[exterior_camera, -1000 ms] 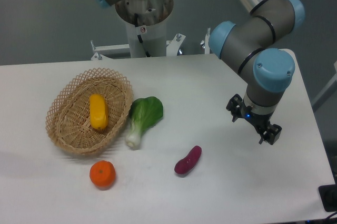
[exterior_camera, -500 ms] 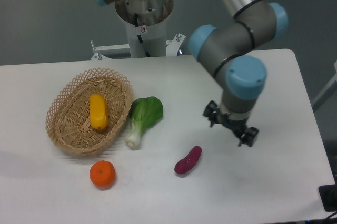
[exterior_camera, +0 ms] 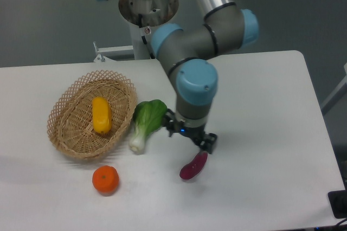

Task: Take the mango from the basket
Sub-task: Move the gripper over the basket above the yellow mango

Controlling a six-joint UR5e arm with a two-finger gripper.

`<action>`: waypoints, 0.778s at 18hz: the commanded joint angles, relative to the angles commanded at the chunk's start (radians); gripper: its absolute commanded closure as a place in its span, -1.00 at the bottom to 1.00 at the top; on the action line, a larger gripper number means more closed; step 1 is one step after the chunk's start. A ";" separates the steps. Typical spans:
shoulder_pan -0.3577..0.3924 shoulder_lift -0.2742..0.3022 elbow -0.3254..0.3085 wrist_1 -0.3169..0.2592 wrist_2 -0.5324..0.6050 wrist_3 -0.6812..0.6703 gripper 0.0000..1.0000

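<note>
progress: nothing picked yet; I still have to reach the basket (exterior_camera: pixel 73 141), descend, grip and lift
tangerine (exterior_camera: pixel 105 179): 1, just in front of basket
sweet potato (exterior_camera: pixel 193 166): 1, well right of basket
gripper (exterior_camera: pixel 191 138): 1, right of basket, above the sweet potato; holds nothing, jaw gap I cannot tell
bok choy (exterior_camera: pixel 147 121): 1, beside basket's right rim
mango (exterior_camera: pixel 101 115): 1, lying inside basket, untouched

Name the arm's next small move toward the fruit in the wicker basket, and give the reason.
Probably keep travelling left: the gripper hangs above the purple sweet potato, beside the green bok choy, while the yellow-orange oblong mango lies untouched in the tan woven basket.
</note>
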 joint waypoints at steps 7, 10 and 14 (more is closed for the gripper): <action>-0.097 0.115 -0.183 0.029 0.011 -0.218 -1.00; -0.147 0.123 -0.187 0.044 0.011 -0.307 -1.00; -0.199 0.097 -0.204 0.097 0.014 -0.393 -1.00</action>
